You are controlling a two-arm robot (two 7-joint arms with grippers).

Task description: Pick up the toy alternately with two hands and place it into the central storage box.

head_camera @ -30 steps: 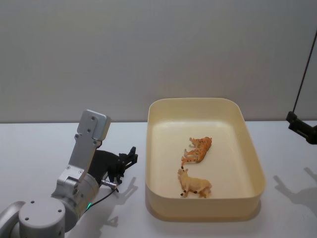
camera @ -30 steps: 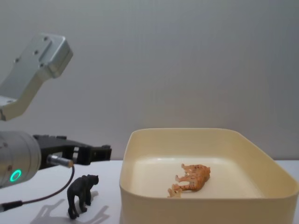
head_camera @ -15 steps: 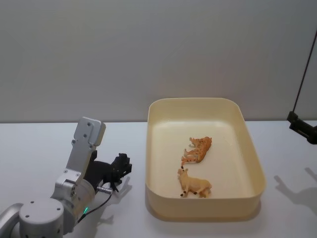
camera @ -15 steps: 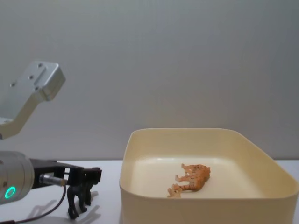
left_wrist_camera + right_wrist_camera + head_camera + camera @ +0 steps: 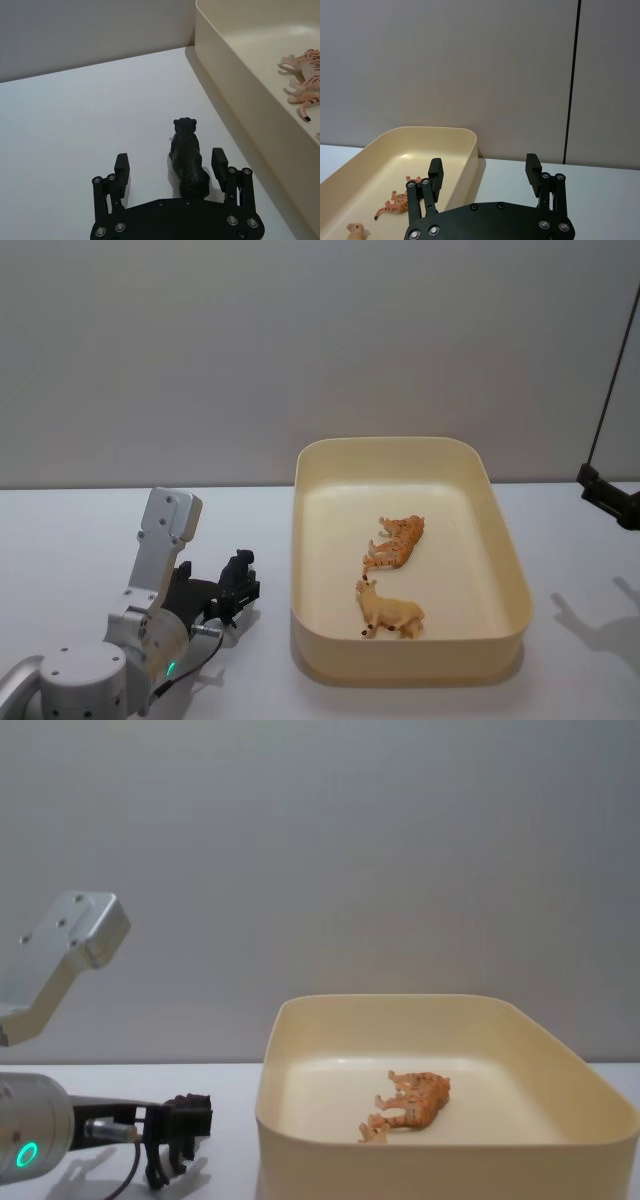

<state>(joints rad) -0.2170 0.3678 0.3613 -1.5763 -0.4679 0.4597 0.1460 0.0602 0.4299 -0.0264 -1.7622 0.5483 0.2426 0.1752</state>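
one white counter [image 5: 80, 530] carries everything, and the biggest thing on it is the cream storage box [image 5: 513, 570], standing right of the middle. inside the box lie two toys already: an orange tiger [image 5: 396, 541] on its side near the centre of the floor, and a tan animal [image 5: 391, 612] closer to the box's near wall, which looks like a small calf or lioness, though which is hard to tell.

next in size is the left gripper [image 5: 171, 170], low over the counter just to the left of the box. its jaws are spread, one on each side of a black panther [image 5: 188, 162] that stands upright on the counter with its head pointing away from the wrist. neither jaw seems to touch the toy yet, and the panther sits nearer one jaw than the other.

the right gripper [image 5: 484, 176] hangs idle above the right edge of the counter, jaws spread and empty.

the step in hand looks like the grasp of the third toy by the left arm. the next move calls for closing the jaws across the panther's flanks, then lifting it over the box's left wall and letting it go inside.
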